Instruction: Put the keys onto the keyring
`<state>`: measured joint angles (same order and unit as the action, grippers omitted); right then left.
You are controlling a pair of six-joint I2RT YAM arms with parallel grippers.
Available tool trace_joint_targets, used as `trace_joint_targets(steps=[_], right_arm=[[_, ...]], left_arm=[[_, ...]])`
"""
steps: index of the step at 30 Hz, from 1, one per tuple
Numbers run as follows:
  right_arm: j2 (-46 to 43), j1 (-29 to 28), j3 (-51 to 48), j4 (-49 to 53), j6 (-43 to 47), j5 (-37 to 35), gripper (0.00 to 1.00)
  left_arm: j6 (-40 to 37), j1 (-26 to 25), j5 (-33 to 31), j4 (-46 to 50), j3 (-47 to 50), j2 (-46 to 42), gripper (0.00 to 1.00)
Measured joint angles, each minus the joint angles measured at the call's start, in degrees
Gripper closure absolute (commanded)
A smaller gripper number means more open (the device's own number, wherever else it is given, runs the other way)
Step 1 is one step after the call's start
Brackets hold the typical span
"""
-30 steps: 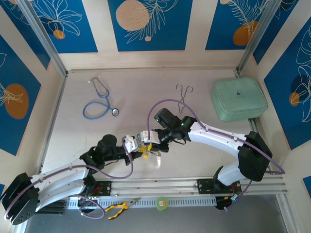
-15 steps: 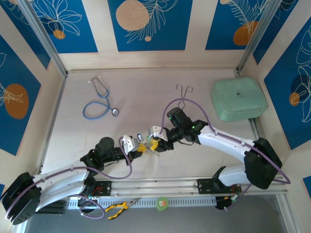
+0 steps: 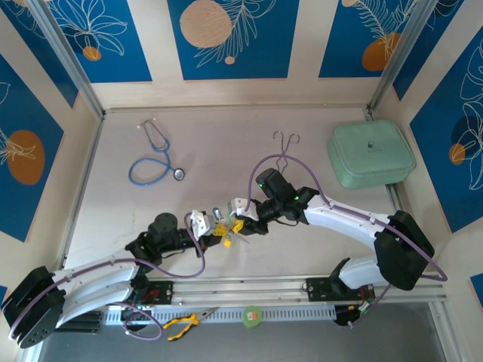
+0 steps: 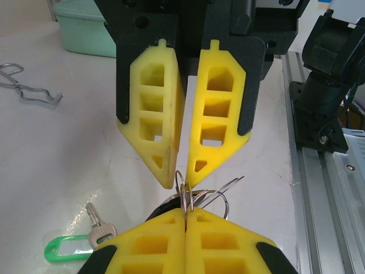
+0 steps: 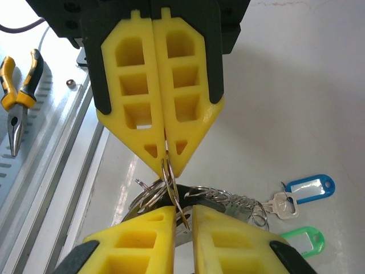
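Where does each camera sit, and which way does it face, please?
Top: above and behind the bases, looking down on the table; left arm and right arm show.
Left wrist: on the left arm, facing right over its own left gripper toward the right gripper.
Right wrist: on the right arm, facing left over its own fingers toward the left gripper.
Shared: both wrist views show the two grippers meeting at the keyring.

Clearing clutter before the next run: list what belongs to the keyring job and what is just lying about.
Job: keyring, pinched in the left pincer; keys with blue and green tags.
Lying about: stethoscope, forceps, green case, pliers.
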<state>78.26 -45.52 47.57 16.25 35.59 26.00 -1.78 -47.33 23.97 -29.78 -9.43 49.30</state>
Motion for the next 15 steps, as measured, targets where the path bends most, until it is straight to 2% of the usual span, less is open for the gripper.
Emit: trace_joint_targets(steps=[4, 10, 15], right_arm=[[0.0, 0.1, 0.0, 0.7, 0.5, -0.6, 0.88], [0.0, 0.2, 0.0, 1.7, 1.0, -0.7, 1.00], [0.1, 0.2, 0.0, 1.7, 1.2, -0.7, 1.00]], left_arm=[[0.0, 0.0, 0.0, 0.0, 0.0, 0.0, 1.00], [0.0, 0.0, 0.0, 0.0, 0.0, 0.0, 1.00], [0.0, 0.0, 0.0, 0.0, 0.0, 0.0, 1.00]])
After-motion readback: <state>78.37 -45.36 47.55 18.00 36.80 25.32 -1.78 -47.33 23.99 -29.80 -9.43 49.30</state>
